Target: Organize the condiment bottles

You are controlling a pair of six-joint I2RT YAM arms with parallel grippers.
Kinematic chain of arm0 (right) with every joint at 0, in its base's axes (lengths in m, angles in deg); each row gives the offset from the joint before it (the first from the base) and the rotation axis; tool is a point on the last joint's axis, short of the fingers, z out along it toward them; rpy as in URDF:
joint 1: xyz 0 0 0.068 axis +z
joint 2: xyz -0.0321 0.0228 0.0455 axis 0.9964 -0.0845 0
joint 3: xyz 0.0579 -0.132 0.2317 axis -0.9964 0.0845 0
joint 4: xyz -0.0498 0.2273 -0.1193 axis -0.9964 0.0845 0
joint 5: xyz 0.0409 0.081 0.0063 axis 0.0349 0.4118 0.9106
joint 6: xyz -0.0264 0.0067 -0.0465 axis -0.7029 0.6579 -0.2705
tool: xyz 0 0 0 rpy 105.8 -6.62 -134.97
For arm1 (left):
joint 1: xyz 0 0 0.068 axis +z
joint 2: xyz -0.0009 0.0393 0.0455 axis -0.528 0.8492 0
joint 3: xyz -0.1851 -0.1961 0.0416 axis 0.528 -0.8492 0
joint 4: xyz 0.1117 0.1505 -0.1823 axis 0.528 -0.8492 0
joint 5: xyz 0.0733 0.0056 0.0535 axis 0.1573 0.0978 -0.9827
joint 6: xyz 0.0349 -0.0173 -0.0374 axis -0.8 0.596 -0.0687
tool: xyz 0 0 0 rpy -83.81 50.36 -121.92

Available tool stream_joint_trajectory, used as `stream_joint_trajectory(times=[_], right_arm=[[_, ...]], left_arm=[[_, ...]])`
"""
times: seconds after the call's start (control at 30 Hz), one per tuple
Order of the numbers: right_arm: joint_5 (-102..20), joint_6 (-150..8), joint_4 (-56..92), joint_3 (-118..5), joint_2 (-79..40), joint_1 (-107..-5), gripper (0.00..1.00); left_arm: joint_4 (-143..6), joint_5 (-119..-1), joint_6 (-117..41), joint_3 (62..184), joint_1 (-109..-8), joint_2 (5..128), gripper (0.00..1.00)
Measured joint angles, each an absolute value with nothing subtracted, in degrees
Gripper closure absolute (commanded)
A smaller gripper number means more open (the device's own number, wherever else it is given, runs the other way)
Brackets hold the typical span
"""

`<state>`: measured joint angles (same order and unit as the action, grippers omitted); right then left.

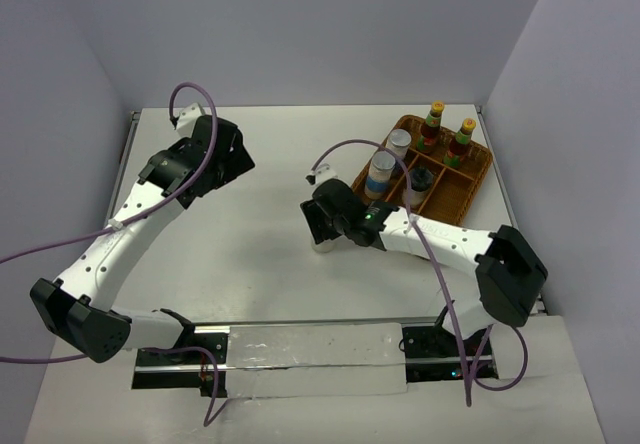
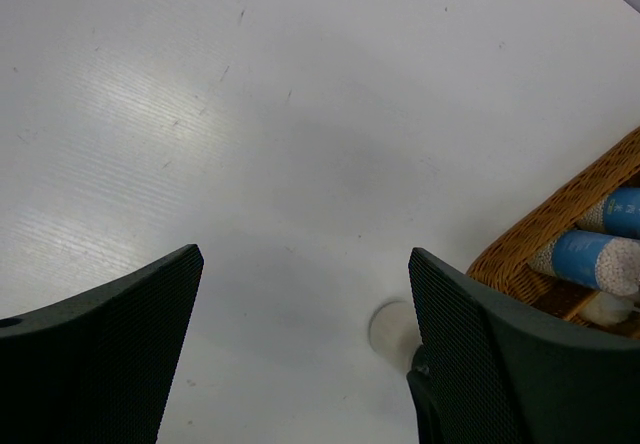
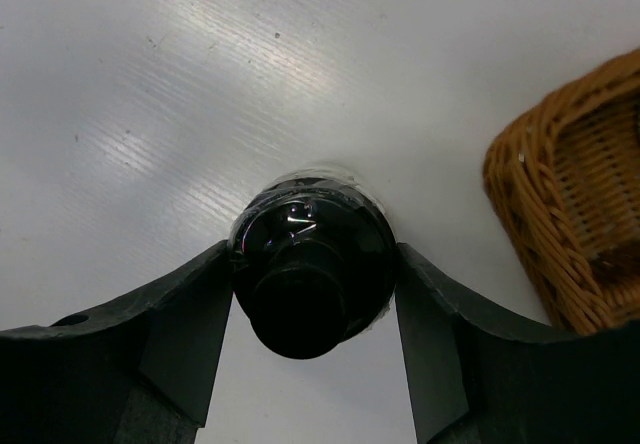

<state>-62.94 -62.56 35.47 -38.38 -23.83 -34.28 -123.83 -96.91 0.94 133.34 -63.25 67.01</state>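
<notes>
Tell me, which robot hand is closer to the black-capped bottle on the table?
Right. The right gripper clasps the black-capped bottle from both sides; the left gripper hangs open over the table, well apart.

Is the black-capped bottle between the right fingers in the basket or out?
Out: the bottle sits on the table beside the basket, the right gripper clasping its cap.

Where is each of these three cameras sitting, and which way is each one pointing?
Top external: above and behind the arm bases, looking down at the table; the left arm, right arm and wicker basket show.
Left wrist: on the left arm, facing down across the table toward a basket corner; the open left end effector frames it.
Right wrist: on the right arm, looking slantwise down at a black-capped bottle pinched in the right end effector.
Shared: all three show the basket.
</notes>
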Motion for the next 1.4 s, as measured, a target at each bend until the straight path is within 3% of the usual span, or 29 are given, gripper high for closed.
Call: stream_joint_trajectory(times=[0.3, 0.57, 0.93, 1.4], right_arm=[[-70.3, -62.4, 42.9, -35.2, -1.4, -37.4, 0.51], [-76.9, -62.4, 52.2, -27.4, 15.8, -52.1, 0.49], [-78.3, -62.5, 50.3, -25.1, 15.4, -72.4, 0.5], [-77.7, -62.5, 37.6, -23.5, 5.8, -78.5, 0.5]], left_arm=[[-123.6, -97.4, 0.5, 132.8, -62.0, 67.0, 0.08], [-122.6, -96.2, 0.3, 131.4, -61.0, 67.0, 0.09], [-122.3, -95.3, -0.6, 131.6, -61.0, 67.0, 0.09], [-122.3, -95.0, -0.6, 131.6, -61.0, 66.7, 0.09]])
